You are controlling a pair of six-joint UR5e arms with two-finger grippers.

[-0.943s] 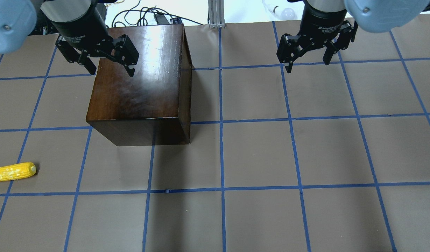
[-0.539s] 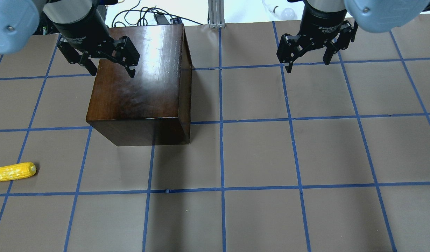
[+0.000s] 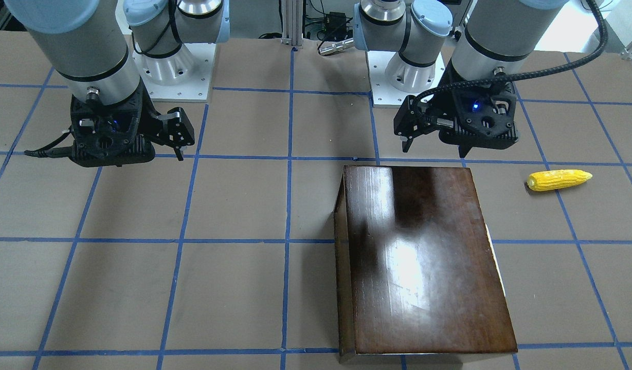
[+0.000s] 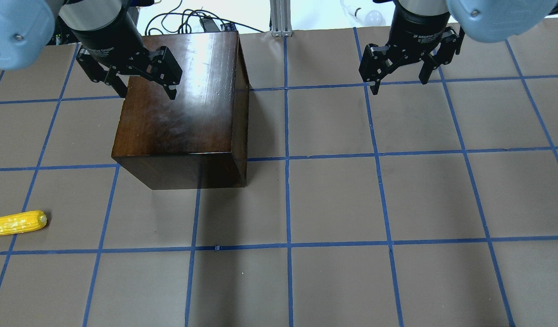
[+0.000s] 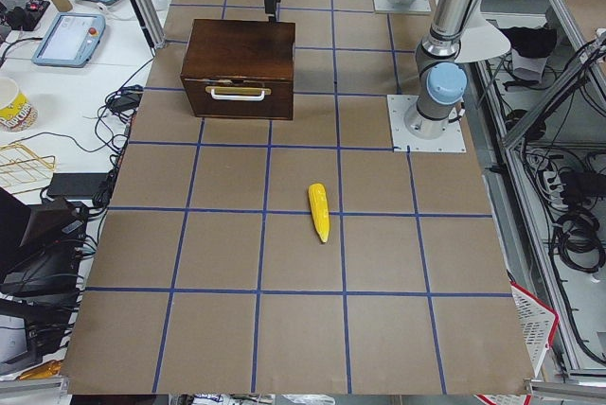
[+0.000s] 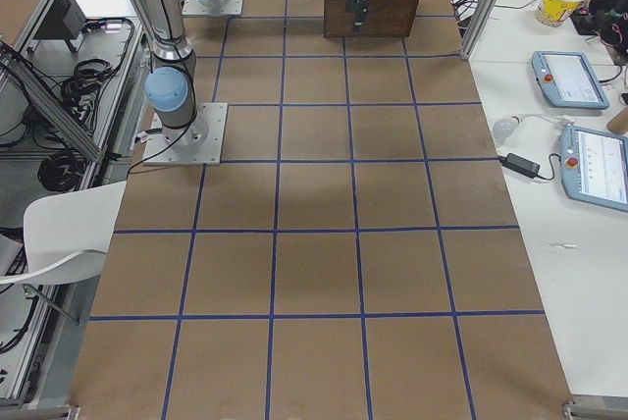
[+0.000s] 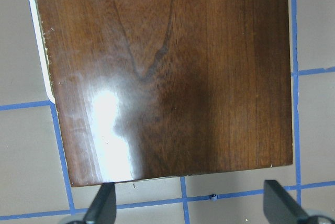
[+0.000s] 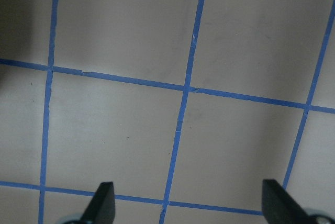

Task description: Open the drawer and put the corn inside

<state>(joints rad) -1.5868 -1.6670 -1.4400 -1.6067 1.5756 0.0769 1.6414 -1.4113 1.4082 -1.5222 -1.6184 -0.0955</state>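
Note:
The glossy dark brown box [image 4: 183, 109] stands left of centre and also shows in the front view [image 3: 423, 257]. The drawer [image 5: 239, 95] is shut; its front with a white handle faces the robot's left. The handle's edge [image 7: 39, 51] shows in the left wrist view. The yellow corn [image 4: 16, 222] [image 3: 558, 180] [image 5: 320, 211] lies on the table near the left edge, apart from the box. My left gripper [image 4: 147, 93] hovers open and empty over the box's far left top [image 7: 191, 208]. My right gripper [image 4: 400, 85] is open and empty above bare table at the far right [image 8: 188, 208].
The table is brown paper with a blue tape grid. An aluminium post [image 4: 281, 18], cables and a light bulb [image 4: 374, 17] sit beyond the far edge. The arm bases [image 3: 172, 67] stand at the robot's side. Teach pendants [image 6: 569, 77] lie on a side table.
The left arm has shifted slightly to the right above the box, its gripper still open. The box, the corn and the right arm have not moved.

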